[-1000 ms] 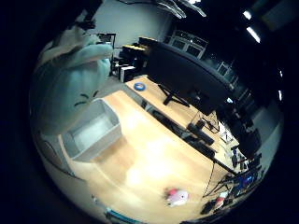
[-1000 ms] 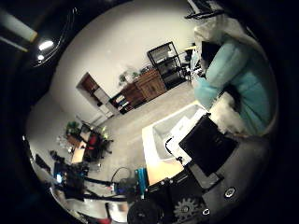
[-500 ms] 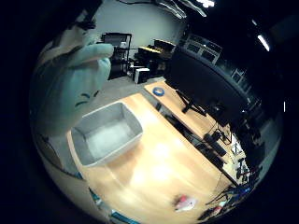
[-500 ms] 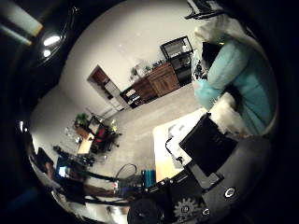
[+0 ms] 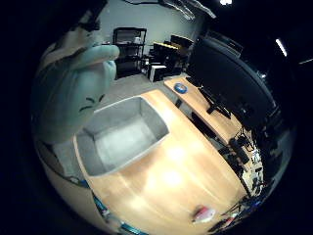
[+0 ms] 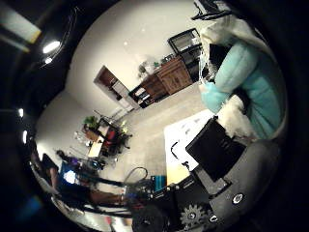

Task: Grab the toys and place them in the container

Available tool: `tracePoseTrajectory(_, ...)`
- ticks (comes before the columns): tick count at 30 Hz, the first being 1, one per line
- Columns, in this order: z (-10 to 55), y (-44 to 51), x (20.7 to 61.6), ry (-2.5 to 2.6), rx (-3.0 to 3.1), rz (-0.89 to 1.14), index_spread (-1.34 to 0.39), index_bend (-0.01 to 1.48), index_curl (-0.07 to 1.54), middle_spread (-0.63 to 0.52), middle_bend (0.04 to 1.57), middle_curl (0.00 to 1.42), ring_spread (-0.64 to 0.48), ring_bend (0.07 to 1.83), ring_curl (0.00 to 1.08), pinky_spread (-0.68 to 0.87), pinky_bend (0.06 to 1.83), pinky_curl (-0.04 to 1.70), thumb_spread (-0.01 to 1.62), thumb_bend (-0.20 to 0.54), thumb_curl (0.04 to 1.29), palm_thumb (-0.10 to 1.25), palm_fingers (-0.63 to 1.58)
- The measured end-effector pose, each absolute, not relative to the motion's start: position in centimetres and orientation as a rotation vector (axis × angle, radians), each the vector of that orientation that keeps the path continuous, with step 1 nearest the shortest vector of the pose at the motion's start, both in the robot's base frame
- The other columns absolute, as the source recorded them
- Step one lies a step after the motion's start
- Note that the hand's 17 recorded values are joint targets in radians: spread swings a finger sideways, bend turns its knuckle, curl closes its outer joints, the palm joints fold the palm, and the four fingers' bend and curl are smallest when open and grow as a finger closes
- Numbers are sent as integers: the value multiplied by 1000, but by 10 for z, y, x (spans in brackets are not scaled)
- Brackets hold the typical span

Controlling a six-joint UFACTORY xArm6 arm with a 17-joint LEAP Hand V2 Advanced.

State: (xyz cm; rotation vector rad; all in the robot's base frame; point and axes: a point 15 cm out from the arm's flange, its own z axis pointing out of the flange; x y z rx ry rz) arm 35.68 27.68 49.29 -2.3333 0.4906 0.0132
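Observation:
A teal plush toy (image 5: 73, 93) with a white fluffy part (image 6: 236, 116) sits close against my palm, high above the table. My right hand (image 6: 212, 188) is shut on it; black and geared hand parts show beside the plush. Below, an empty grey container (image 5: 122, 134) stands on the wooden table (image 5: 181, 176), near its end. A small pink and white toy (image 5: 203, 214) lies on the table far from the container, near the opposite end.
A large dark monitor (image 5: 230, 73) stands on a second desk along the table's far side, with a blue disc (image 5: 181, 88) near that desk's end. Black shelving (image 5: 129, 49) and a wooden cabinet (image 6: 169, 79) stand across the grey floor.
The palm camera has moved toward the container, which now shows larger and nearer the middle. The teal plush keeps its place against the palm.

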Motion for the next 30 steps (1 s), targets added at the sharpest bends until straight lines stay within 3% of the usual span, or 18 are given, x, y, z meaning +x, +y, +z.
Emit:
tracePoseTrajectory(15,490,290,346,451,-2344,17,-346,1093,1079,-367,1107,1242,-299,1377,957,-225,1563,727,1046,-27,1022,1038,829)
tracePoseTrajectory(19,489,285,353,467,-2358,-27,-371,915,1029,-374,1010,1167,-304,1345,894,-307,1519,680,992,-77,948,876,777)
tracePoseTrajectory(21,486,279,358,472,-2386,-67,-424,693,949,-417,807,1063,-331,1300,840,-387,1540,664,967,-85,877,769,499)
tracePoseTrajectory(22,484,276,360,474,-2401,-84,-455,570,896,-433,659,995,-343,1244,814,-423,1584,667,960,-83,843,723,251)
tracePoseTrajectory(24,483,275,361,471,-2411,-96,-496,465,814,-437,519,904,-344,1145,768,-436,1599,650,954,-78,794,663,61)
tracePoseTrajectory(27,481,275,359,468,-2419,-88,-568,344,652,-429,422,779,-343,972,638,-355,1469,584,948,-60,712,593,-6)
tracePoseTrajectory(30,480,273,360,465,-2429,-95,-589,291,583,-417,374,715,-344,917,580,-311,1408,546,950,-53,667,566,17)
